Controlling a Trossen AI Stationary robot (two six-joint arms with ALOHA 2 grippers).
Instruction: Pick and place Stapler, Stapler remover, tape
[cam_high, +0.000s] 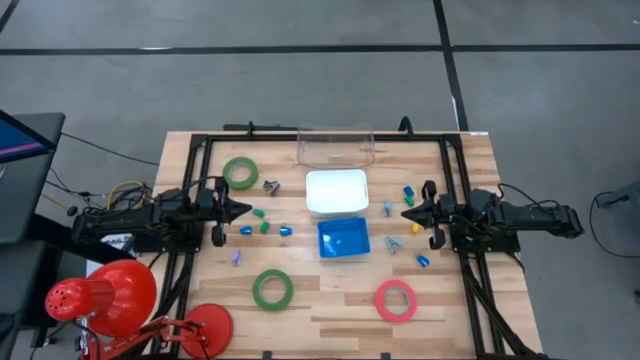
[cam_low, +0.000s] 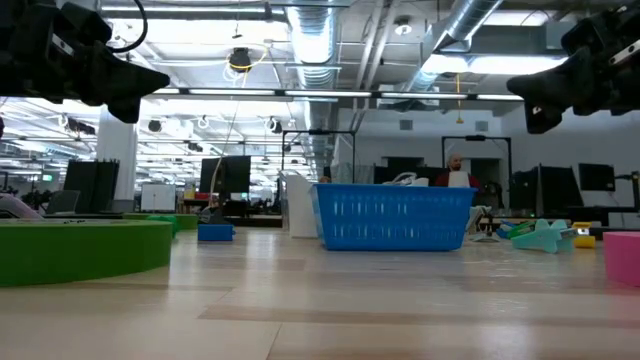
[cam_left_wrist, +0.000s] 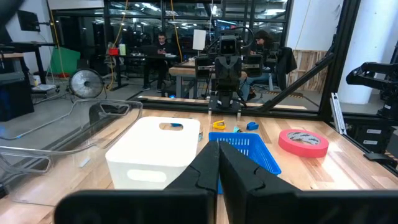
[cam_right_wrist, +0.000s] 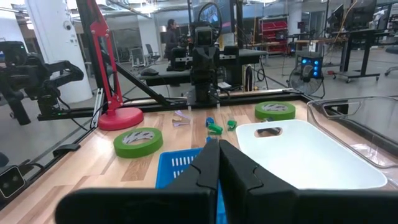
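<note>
While both arms hang level above the table, we've got nothing in hand yet. Left gripper (cam_high: 238, 210) sits at left-centre of the high view, fingers pinched together, empty. Right gripper (cam_high: 408, 213) mirrors it at right-centre, also closed on nothing.

Tape is spread out: one green tape ring (cam_high: 240, 172) at upper left, just above the left gripper; a second green ring (cam_high: 272, 289) lower centre-left; the pink-red ring (cam_high: 396, 300) lower right. Blue basket (cam_high: 343, 238) sits mid-frame w/ the white bin (cam_high: 336, 190) right above it and a clear bin (cam_high: 335, 147) at top centre. Small dark metal piece (cam_high: 271, 186) beside the upper green ring could be the stapler remover; we can't tell for sure. Little coloured pieces (cam_high: 262, 221) are scattered btwn grippers and bins.

Our read: the step in hand is the first reach. To do it well, we'd spread the fingers before descending, come straight down over one wall of a ring, one finger inside and one outside, and stay clear of those small pieces.
</note>
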